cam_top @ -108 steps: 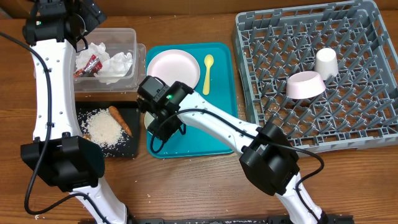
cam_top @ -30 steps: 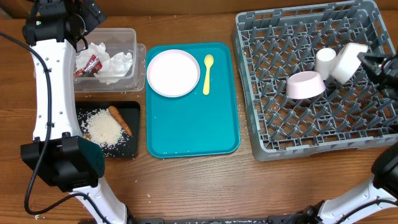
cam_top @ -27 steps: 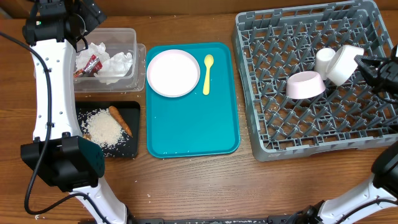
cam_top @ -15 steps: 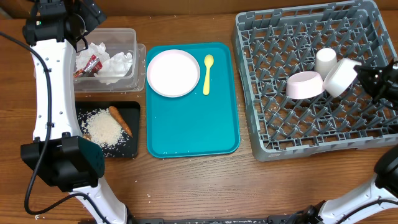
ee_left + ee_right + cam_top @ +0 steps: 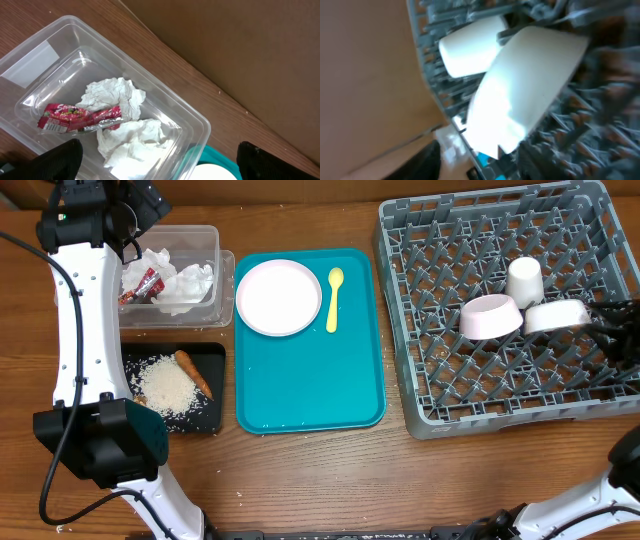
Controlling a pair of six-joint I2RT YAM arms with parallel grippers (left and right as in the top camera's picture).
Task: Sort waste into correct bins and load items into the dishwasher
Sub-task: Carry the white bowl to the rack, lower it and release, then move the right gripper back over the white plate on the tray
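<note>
Here the right gripper (image 5: 598, 322) reaches in from the right over the grey dish rack (image 5: 480, 380). Its jaws seem to be opening to let go of the rim of a tilted white bowl (image 5: 556, 316), though the right wrist view is too blurred to be sure. The bowl is tipped on edge among the pegs, probably so it can lean and drain like its neighbour. It sits just right of the other small bowl (image 5: 489, 316) and just in front of the upturned white cup (image 5: 524, 280). The left gripper (image 5: 170, 162) hangs over the clear tub (image 5: 213, 232) at the far left, jaws spread and pinching nothing. In the tub lie the red-and-white wrapper (image 5: 140, 286) and crumpled napkins (image 5: 185, 285). In front of it, the black tray (image 5: 215, 355) holds rice (image 5: 165, 385) and a carrot stick (image 5: 193, 374), so dry and food waste look separated. The round plate (image 5: 278, 297) and yellow spoon (image 5: 333, 298) wait on the teal tray (image 5: 310, 380) between bins and rack, not yet loaded. Everything rests on a brown wood-grain counter (image 5: 330, 480), and a plain brown cardboard-like panel (image 5: 240, 50) stands behind it.
</note>
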